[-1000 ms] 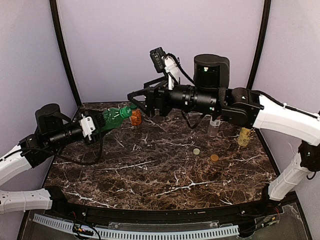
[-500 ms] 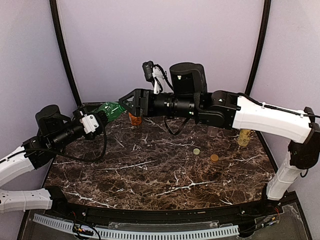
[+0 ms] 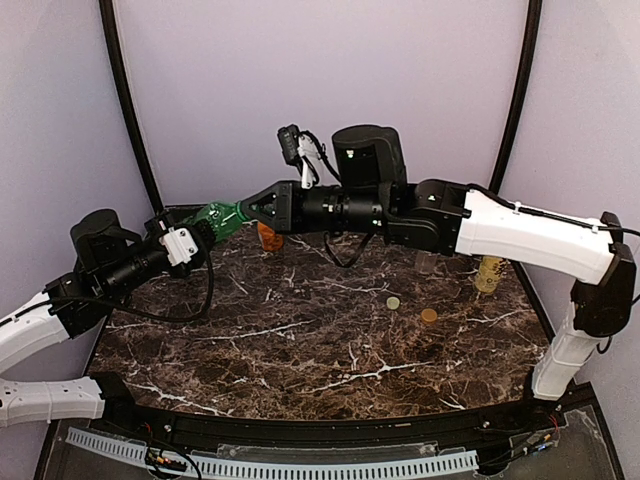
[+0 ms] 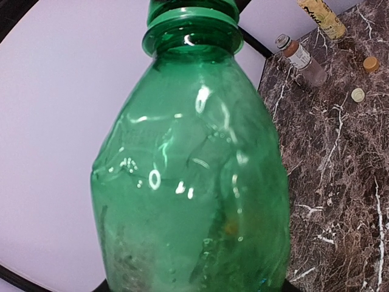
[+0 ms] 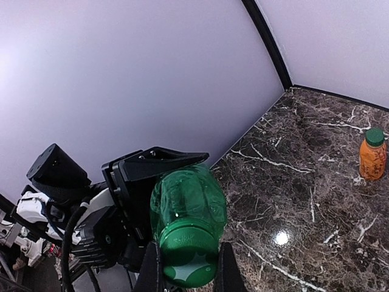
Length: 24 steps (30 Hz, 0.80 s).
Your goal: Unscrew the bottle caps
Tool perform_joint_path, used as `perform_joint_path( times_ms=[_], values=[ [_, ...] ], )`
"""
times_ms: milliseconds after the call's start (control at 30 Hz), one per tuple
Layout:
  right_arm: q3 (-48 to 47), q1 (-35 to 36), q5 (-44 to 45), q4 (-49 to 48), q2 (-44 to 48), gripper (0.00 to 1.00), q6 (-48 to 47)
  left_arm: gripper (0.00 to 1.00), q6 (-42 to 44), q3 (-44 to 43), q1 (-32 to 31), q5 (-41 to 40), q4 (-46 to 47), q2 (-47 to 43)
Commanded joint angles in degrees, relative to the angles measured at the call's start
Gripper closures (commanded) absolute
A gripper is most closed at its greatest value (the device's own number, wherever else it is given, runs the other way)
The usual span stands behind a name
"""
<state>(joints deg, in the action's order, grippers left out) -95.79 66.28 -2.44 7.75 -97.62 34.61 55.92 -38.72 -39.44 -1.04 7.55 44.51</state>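
My left gripper (image 3: 196, 234) is shut on the body of the all-green bottle (image 3: 214, 217), holding it tilted in the air over the table's far left. This bottle (image 4: 194, 170) fills the left wrist view. My right gripper (image 3: 246, 208) is shut on its green cap (image 5: 185, 258), one finger (image 5: 149, 274) on each side. A short orange bottle (image 5: 372, 153) with a green cap stands on the table, partly hidden behind the right gripper in the top view. The clear bottle with a brown label (image 4: 301, 58) and the pale yellow bottle (image 3: 487, 273) stand at the far right.
Two loose caps, one pale (image 3: 393, 302) and one orange (image 3: 428, 315), lie on the dark marble table (image 3: 300, 350) right of centre. Purple walls and black corner poles (image 3: 128, 110) close in the back. The right arm stretches across the table's far side.
My right gripper moved left onto the green bottle's cap and shut on it. The left gripper lifted the bottle's neck slightly toward it.
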Motion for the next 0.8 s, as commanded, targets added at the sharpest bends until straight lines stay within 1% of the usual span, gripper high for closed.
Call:
perform_joint_path(
  times_ms=[0, 33, 100, 167, 200, 233, 267, 300, 333, 367, 400, 433, 567, 667, 767],
  values=[
    [-1.3, -0.6, -6.7, -1.9, -1.0, 1.00, -3.8, 0.99, -1.8, -0.1, -0.1, 1.7, -0.1, -0.1],
    [-1.5, -0.6, -9.3, -2.2, -1.2, 1.00, -6.1, 0.99, -2.9, -0.7, -0.1, 2.5, -0.7, -0.1],
    [-2.2, -0.6, -17.9, -2.1, -1.2, 1.00, -13.4, 0.99, -4.4, -1.8, -0.1, 5.2, -4.1, -0.2],
    [-1.9, 0.0, -23.7, -0.6, -0.4, 1.00, -22.1, 0.99, -5.5, -3.2, -0.1, 9.9, -10.1, -0.3],
    [-1.2, 0.5, -25.4, 0.7, 0.4, 1.00, -27.1, 0.99, -5.6, -4.3, -0.1, 14.5, -15.1, -0.4],
    [-0.1, 1.1, -26.4, 1.9, 1.5, 1.00, -32.6, 0.99, -5.6, -4.9, -0.1, 17.0, -18.1, -0.4],
    [1.3, 1.7, -26.9, 2.5, 2.8, 1.00, -37.5, 0.99, -5.5, -5.9, -0.1, 22.2, -23.3, -0.5],
    [3.1, 2.3, -27.2, 3.0, 4.1, 1.00, -41.9, 0.99, -5.5, -6.3, -0.1, 24.9, -25.8, -0.5],
    [4.6, 3.0, -27.2, 3.6, 5.4, 1.00, -47.8, 0.99, -5.2, -7.1, -0.1, 29.5, -30.6, -0.4],
    [6.0, 3.8, -27.0, 4.4, 6.4, 1.00, -52.3, 0.99, -4.6, -7.5, -0.1, 33.4, -32.6, -0.3],
    [6.9, 4.8, -26.4, 5.6, 7.1, 1.00, -56.7, 0.99, -4.4, -8.0, -0.1, 34.9, -36.1, -0.3],
    [7.6, 5.7, -25.2, 7.5, 7.7, 1.00, -61.0, 0.99, -4.0, -8.1, -0.1, 36.7, -37.4, -0.1],
    [7.2, 9.2, -17.8, 13.9, 7.7, 1.00, -73.6, 0.99, -2.5, -8.2, -0.1, 38.0, -42.1, 0.1],
    [5.9, 10.8, -11.5, 17.9, 6.9, 1.00, -79.9, 0.99, -1.7, -8.4, -0.1, 38.0, -43.2, 0.1],
    [5.9, 12.1, -6.0, 19.6, 7.2, 1.00, -86.0, 0.99, -0.3, -8.5, -0.1, 38.3, -45.1, 0.2]
  ],
)
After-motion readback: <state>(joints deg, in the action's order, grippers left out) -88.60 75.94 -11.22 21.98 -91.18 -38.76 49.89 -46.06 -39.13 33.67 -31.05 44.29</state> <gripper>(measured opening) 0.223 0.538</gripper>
